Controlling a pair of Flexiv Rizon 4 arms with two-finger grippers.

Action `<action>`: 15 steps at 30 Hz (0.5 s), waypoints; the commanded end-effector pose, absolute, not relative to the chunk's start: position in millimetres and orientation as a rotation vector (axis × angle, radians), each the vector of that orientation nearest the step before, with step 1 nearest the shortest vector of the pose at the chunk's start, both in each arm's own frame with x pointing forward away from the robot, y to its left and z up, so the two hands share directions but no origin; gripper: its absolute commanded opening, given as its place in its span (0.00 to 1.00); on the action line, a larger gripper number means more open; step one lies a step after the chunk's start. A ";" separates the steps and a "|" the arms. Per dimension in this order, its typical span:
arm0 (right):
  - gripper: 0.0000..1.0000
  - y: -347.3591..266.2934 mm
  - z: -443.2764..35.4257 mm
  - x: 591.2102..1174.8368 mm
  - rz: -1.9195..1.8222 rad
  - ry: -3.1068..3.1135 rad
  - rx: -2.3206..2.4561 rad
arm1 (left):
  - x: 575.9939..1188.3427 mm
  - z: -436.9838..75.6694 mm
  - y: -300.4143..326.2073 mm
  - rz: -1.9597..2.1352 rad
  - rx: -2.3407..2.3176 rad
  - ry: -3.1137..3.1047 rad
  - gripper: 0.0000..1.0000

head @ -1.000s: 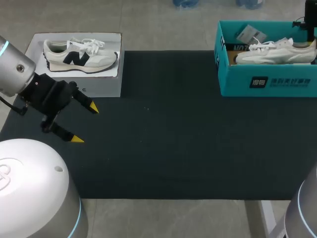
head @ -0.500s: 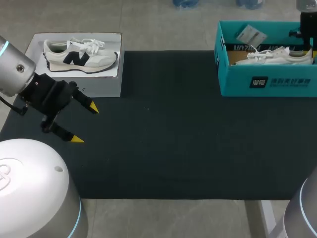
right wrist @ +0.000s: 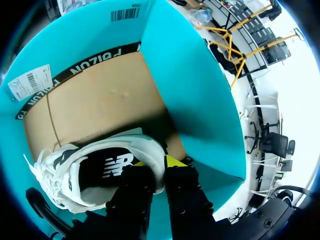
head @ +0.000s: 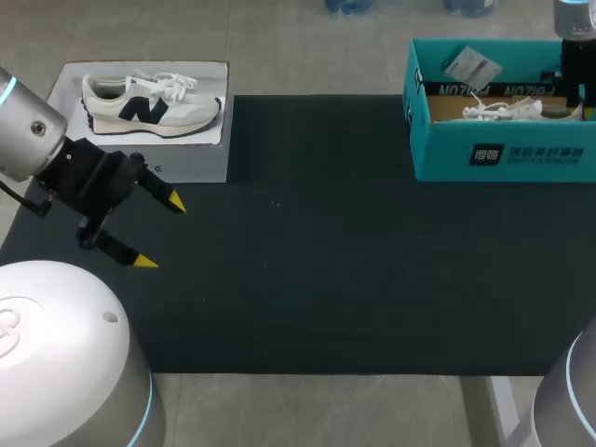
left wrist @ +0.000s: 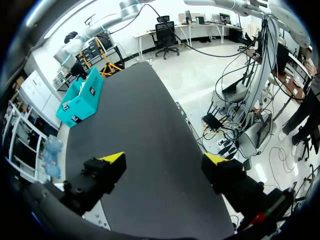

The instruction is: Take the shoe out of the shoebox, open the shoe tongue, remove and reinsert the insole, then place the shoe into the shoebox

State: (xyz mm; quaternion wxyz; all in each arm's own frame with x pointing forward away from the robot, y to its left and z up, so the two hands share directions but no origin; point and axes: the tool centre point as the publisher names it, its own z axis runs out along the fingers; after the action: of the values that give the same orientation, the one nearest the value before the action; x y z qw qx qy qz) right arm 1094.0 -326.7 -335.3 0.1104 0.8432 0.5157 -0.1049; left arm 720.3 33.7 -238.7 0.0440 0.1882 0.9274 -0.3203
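1. Counter (head: 279,56): a black mat (head: 326,261) covers most of it.
2. Teal shoebox (head: 503,154) sits at the far right corner, lid off. White print block on its front wall. Inside, a black band (head: 466,90) with white lettering runs along the far wall. Right wrist view shows a barcode sticker (right wrist: 125,13) on an inner wall and a cardboard floor.
3. White box (head: 200,160) sits at the far left, touching the mat edge, with small dark print on its side. A second shoe (head: 149,102) lies on top: cream, dark side logo, white laces, toe toward the right.
4. Shoe (head: 503,110): white, down inside the teal shoebox, with only laces and upper showing over the wall. In the right wrist view the shoe (right wrist: 100,165) is over the cardboard floor. Can't tell if the sole touches it.
5. Insole (right wrist: 107,172): black with a white logo, seated in the shoe.
6. Right tool (right wrist: 156,169): nearly closed, pinching the shoe's heel collar, one finger inside the opening and one outside.
7. Left tool (head: 160,233): fingers spread wide, nothing between them, over the mat's near-left part, close beside the white box. Left wrist view agrees (left wrist: 164,160).
8. Label: white with a barcode, stuck on the teal shoebox's inner wall beyond the laces.
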 end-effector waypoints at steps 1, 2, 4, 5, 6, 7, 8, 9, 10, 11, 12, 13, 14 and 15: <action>0.00 -326.8 -334.4 1092.2 -0.303 1.517 2.484 | 720.0 -238.8 33.5 -0.974 0.576 2.837 1.00; 0.05 -326.9 -334.2 1091.8 -0.303 1.516 2.488 | 720.0 -238.8 33.5 -0.974 0.576 2.837 1.00; 0.44 -327.0 -333.8 1091.2 -0.306 1.515 2.491 | 720.0 -238.8 33.5 -0.974 0.576 2.837 1.00; 0.47 -327.1 -333.5 1090.7 -0.306 1.514 2.493 | 720.0 -238.8 33.5 -0.974 0.576 2.837 1.00; 0.49 -327.4 -332.5 1090.2 -0.306 1.513 2.495 | 720.0 -238.8 33.5 -0.974 0.576 2.837 1.00; 0.65 -327.5 -330.4 1089.5 -0.304 1.511 2.496 | 720.0 -238.8 33.5 -0.974 0.576 2.837 1.00; 0.58 -327.3 -327.7 1089.1 -0.300 1.508 2.495 | 720.0 -238.8 33.5 -0.974 0.576 2.837 1.00; 0.51 -327.1 -324.8 1088.8 -0.296 1.503 2.494 | 720.0 -238.8 33.5 -0.974 0.576 2.837 1.00; 0.51 -326.8 -321.4 1088.7 -0.290 1.501 2.493 | 720.0 -238.8 33.5 -0.974 0.576 2.837 1.00; 0.53 -326.3 -317.9 1088.7 -0.281 1.499 2.491 | 720.0 -238.8 33.5 -0.974 0.576 2.837 1.00; 0.55 -325.4 -313.3 1088.7 -0.270 1.495 2.488 | 720.0 -238.8 33.5 -0.974 0.576 2.837 1.00; 0.58 -324.2 -308.3 1089.0 -0.264 1.495 2.481 | 720.0 -238.8 33.5 -0.974 0.576 2.837 1.00; 0.69 -323.0 -303.2 1089.7 -0.261 1.500 2.478 | 720.0 -238.8 33.5 -0.974 0.576 2.837 1.00; 0.81 -321.8 -296.8 1090.3 -0.246 1.498 2.471 | 720.0 -238.8 33.5 -0.974 0.576 2.837 1.00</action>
State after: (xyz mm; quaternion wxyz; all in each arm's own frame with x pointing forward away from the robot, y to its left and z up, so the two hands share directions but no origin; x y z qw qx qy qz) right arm 1098.7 -325.6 -313.4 0.1136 0.8465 0.5121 -0.0905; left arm 720.3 33.7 -238.7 0.0440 0.1882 0.9274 -0.3203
